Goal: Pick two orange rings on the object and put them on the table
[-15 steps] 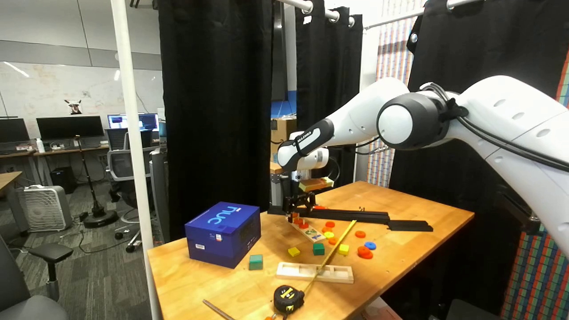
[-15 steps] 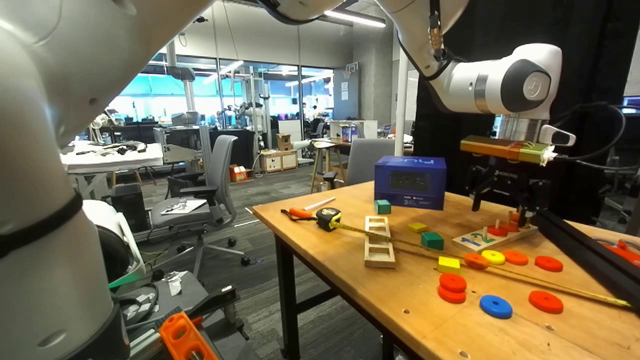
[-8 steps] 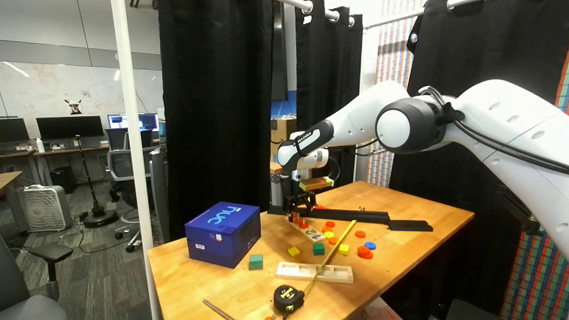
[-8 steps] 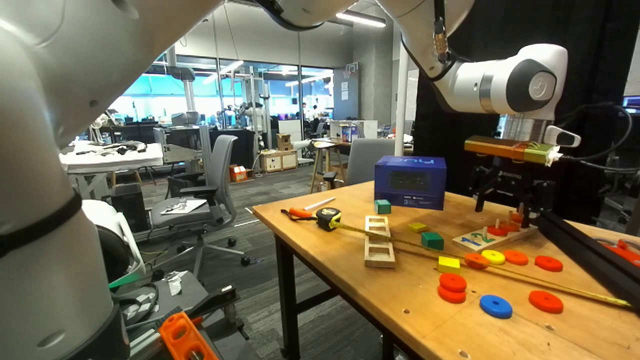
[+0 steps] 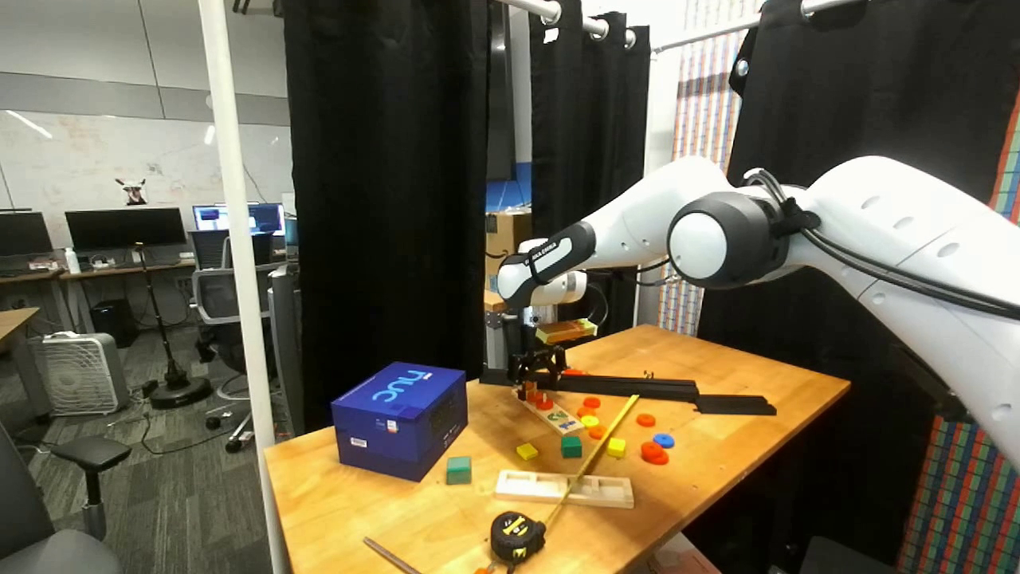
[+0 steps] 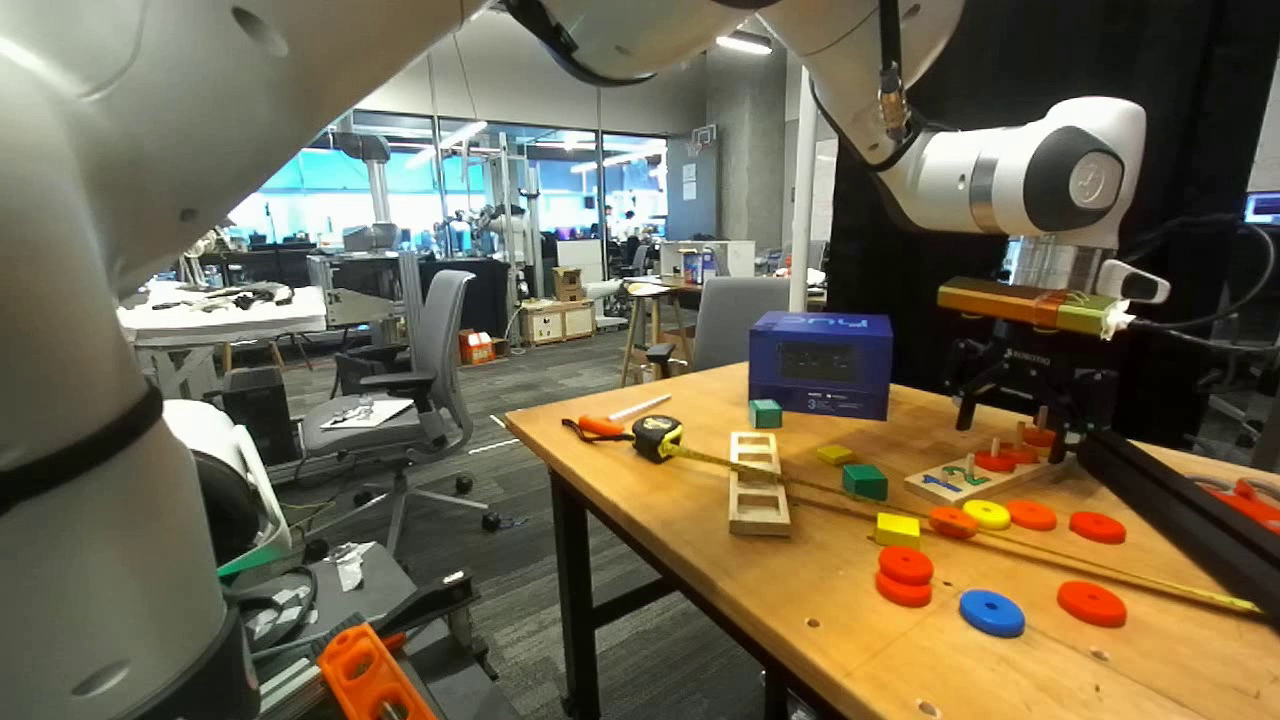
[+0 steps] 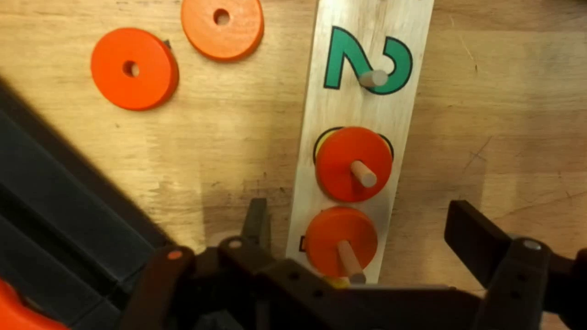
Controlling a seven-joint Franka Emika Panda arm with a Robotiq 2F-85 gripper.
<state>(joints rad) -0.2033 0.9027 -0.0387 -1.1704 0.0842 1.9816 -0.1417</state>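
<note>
1. While the gripper (image 7: 357,215) hangs over the end of the wooden board (image 7: 357,110), its fingers (image 7: 474,243) stand wide apart, one to each side of the board.
2. The rings of the task are on this board. In the wrist view, a red-orange ring (image 7: 337,153) sits around a wooden peg (image 7: 364,175); just beside it, a darker orange ring (image 7: 328,231) sits around the next peg, nearer to the gripper.
3. In an exterior view, a third ring (image 6: 1038,439), also orange, shows at the far end of the board. It is partly hidden, so on which peg it sits, I cannot tell.
4. The fingers do not touch the table (image 6: 860,650).
5. On the table lie also loose orange rings (image 7: 151,87), near the board in the wrist view. In an exterior view, a yellow ring (image 6: 995,521) and a blue ring (image 6: 990,620) lie there too.
6. A black bar (image 6: 1170,510) lies near the end of the board.
7. In both exterior views, a blue box (image 5: 398,422) stands on the table, and the yellow blade (image 5: 617,422) of a tape measure (image 6: 656,438) runs across the surface.
</note>
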